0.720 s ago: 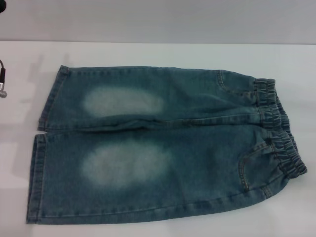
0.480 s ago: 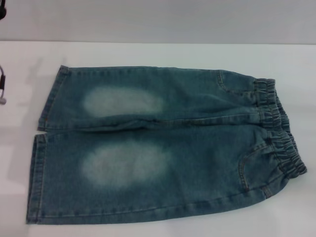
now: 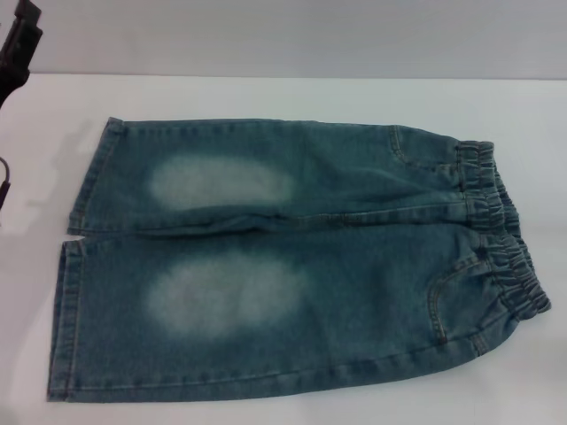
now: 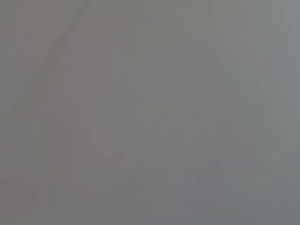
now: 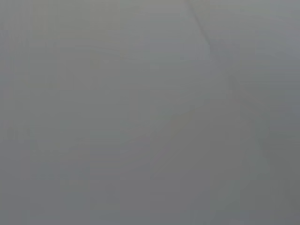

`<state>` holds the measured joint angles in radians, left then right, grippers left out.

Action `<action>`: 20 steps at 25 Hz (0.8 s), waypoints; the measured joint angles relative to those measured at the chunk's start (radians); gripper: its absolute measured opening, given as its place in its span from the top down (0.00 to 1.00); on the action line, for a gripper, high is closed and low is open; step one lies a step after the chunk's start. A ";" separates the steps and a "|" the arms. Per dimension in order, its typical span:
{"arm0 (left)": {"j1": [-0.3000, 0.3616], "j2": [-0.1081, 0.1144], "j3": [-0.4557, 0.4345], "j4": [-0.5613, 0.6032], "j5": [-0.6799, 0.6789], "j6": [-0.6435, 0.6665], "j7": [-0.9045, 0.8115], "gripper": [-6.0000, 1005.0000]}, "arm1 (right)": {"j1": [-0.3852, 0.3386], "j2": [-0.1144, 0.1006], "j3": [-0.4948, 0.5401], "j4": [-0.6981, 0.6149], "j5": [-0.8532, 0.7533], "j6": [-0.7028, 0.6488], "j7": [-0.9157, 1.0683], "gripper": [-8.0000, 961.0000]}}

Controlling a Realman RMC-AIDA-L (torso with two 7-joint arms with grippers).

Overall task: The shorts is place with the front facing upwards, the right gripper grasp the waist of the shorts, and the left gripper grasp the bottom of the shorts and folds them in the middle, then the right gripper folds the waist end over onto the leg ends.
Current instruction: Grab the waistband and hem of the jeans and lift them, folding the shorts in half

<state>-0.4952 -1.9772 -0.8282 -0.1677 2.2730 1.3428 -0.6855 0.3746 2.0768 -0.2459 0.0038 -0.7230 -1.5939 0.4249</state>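
One pair denim shorts (image 3: pixel 292 261) flat on white table (image 3: pixel 292 93), front up, waistband (image 3: pixel 500 243) at right end, leg hems (image 3: pixel 75 266) at left. Judged soft, limp, fairly heavy; pinch elastic waistband and hem edges. Left gripper (image 3: pixel 18 44) beyond hems, far corner; jaws cannot tell. Right gripper unseen.

Shorts (image 3: pixel 292 257) flat on table (image 3: pixel 292 96), waist (image 3: pixel 500 239) right, leg ends (image 3: pixel 75 266) left, left gripper (image 3: pixel 18 44) far left

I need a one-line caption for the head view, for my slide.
Denim shorts lie flat and unfolded on the white table, waistband on the robot's right; left gripper at the far-left edge.
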 joint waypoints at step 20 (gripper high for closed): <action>-0.191 0.206 0.612 0.433 0.410 0.353 -1.069 0.28 | -0.104 -0.001 0.006 0.051 -0.002 0.070 -0.012 0.31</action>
<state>-0.6862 -1.7711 -0.2163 0.2655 2.6826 1.6955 -1.7547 0.2709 2.0755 -0.2398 0.0550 -0.7251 -1.5239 0.4129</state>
